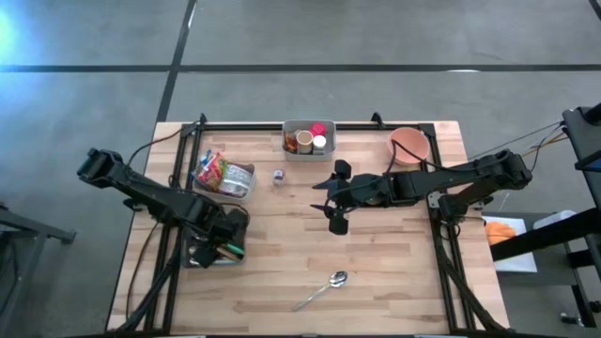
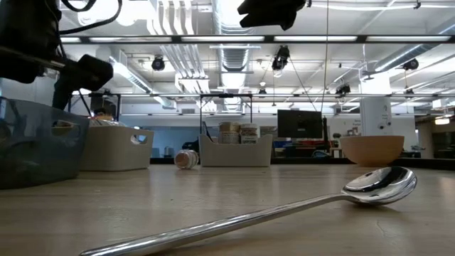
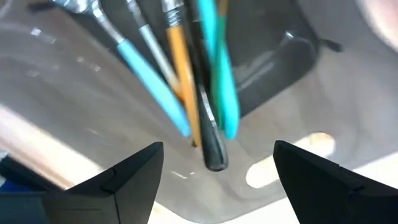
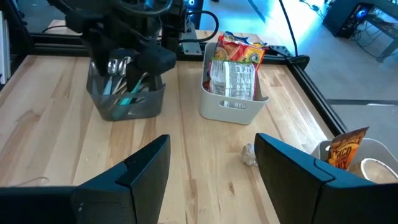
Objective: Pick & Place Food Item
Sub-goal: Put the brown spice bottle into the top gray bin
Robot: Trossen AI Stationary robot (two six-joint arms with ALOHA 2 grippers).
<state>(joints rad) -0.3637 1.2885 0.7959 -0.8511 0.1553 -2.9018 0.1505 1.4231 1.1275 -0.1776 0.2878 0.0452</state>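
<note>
— Hovering over something with your left claw [image 3: 217, 149]? Please tell me its state.

— Yes. My left claw hangs just above the dark utensil bin [image 4: 143, 102], at about 8 o'clock from the middle of the table. Its two fingers stand wide apart and nothing is between them. Past them I see the utensils [image 3: 177, 93] with blue, orange and black handles, standing in the bin.

— And your right claw [image 4: 211, 140]?

— It is near the middle of the table, above bare wood, also spread open and holding nothing.

— Where is the food?

— The snack packets [image 4: 233, 71] stand in the white bin [image 4: 233, 106], at about 10 o'clock, just beside the utensil bin. Neither claw touches them.

— What else is on the table?

— A small jar [image 1: 279, 176] lies near 11 o'clock, between the white bin and a grey tray [image 1: 308, 155] at 12 o'clock, which holds some cups. A pink bowl [image 1: 411, 145] is near 2 o'clock. A metal spoon [image 1: 329, 284] lies at 6 o'clock, well apart from both claws.
</note>
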